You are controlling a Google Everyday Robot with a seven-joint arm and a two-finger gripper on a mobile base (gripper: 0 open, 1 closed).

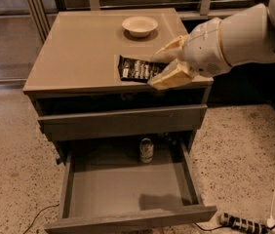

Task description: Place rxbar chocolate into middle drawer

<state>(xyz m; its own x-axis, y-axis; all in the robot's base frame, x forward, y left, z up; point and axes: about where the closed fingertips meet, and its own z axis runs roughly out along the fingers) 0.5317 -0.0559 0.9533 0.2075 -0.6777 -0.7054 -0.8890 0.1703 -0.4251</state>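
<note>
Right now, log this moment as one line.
gripper: holding rxbar chocolate above cabinet top | middle drawer: open, metal can inside | rxbar not yet placed

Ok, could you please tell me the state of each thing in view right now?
rxbar chocolate: held in the gripper above the cabinet top, near its front edge.
middle drawer: pulled wide open.
can: upright at the back of the middle drawer.
bowl: upright at the back of the cabinet top.
upper drawer front: pulled partly out.
gripper: shut on the rxbar chocolate's end nearest the arm, above the cabinet top.
</note>
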